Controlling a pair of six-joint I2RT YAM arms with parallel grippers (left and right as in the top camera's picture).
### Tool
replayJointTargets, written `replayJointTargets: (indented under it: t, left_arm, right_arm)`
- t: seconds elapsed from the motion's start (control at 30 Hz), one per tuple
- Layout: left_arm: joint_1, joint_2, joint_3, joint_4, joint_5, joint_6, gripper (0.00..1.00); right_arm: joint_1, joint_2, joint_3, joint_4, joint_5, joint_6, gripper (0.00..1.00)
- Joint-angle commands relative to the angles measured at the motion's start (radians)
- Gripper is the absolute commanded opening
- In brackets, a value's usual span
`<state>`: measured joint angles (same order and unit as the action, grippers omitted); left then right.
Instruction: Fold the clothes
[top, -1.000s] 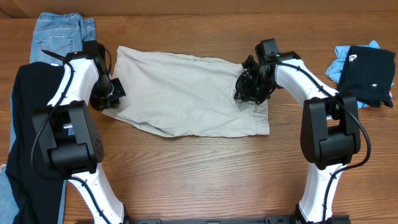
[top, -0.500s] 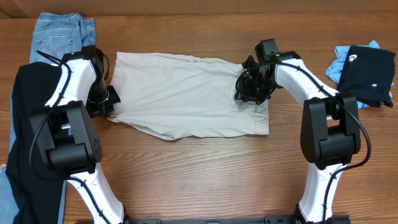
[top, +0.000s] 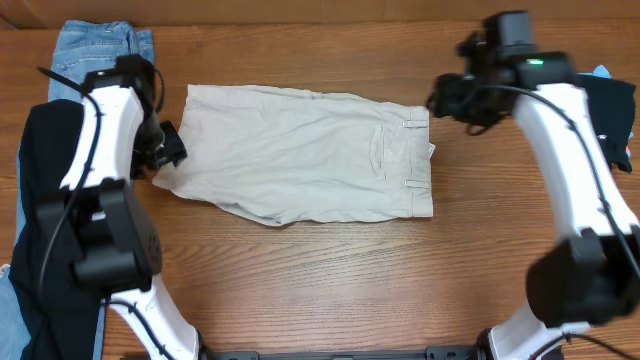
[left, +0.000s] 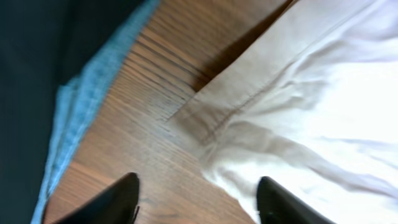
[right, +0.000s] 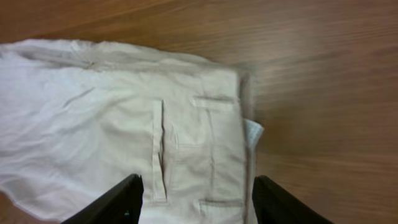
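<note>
The clothes in play are light beige trousers (top: 300, 150), folded flat across the middle of the table with the waistband at the right. My left gripper (top: 168, 150) is open beside their left hem. In the left wrist view its fingers (left: 124, 199) straddle bare wood, with the trousers' hem (left: 311, 93) just ahead and to the right. My right gripper (top: 447, 100) is open and raised off the cloth at the upper right corner. The right wrist view shows this gripper (right: 198, 180) above the waistband and pocket (right: 124, 112), holding nothing.
Blue jeans (top: 100, 50) and a black garment (top: 50, 200) lie along the left edge, close to my left arm; both garments show in the left wrist view, the black one (left: 50, 62) beside the denim (left: 93, 106). A black and a blue garment (top: 600, 110) sit at the far right.
Both grippers have opened and let go of the trousers. The right arm rose and swung up and right, off the waistband. The left gripper backed slightly off the hem.
</note>
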<state>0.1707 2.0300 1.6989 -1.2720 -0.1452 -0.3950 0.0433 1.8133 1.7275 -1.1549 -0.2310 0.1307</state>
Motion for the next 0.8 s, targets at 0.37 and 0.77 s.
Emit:
replayJointTargets:
  t: [0.37,0.77]
  left_arm:
    - [-0.034,-0.080,0.033,-0.003,0.087,-0.012,0.68]
    - [-0.055,-0.080,0.033,0.000,0.087,-0.005,0.69]
  right_arm:
    - [-0.132,0.016,-0.406,0.174,-0.157,-0.087,0.84]
    - [-0.095,0.087,-0.596,0.349,-0.330,-0.086,0.85]
